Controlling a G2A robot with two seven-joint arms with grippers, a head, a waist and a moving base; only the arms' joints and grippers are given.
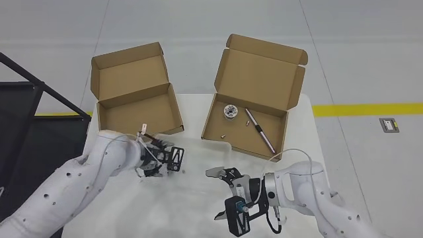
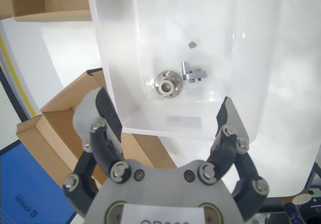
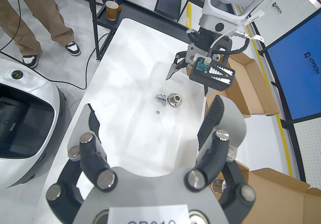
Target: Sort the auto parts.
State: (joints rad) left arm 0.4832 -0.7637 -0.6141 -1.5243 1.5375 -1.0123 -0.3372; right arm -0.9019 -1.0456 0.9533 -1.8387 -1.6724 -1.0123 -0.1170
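Both grippers are hanging spread wide and empty. The left gripper [image 2: 163, 95] is hovering right over the clear tray [image 2: 120, 59], and the right gripper [image 3: 154, 105] is facing it. The flanged hub [image 2: 167, 86] and small bracket [image 2: 193, 74] are lying just beside each other in there. I'm guessing the pick is next — dropping onto one part, pinching it, then carrying it to a cardboard box [image 1: 254, 102].

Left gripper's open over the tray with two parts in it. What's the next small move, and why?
Probably lower the left gripper straight toward the round flange in the clear tray, jaws open. It lies flat, in line with the open fingers, and the small bracket sits right beside it, so centring on the flange first should avoid nudging the bracket.
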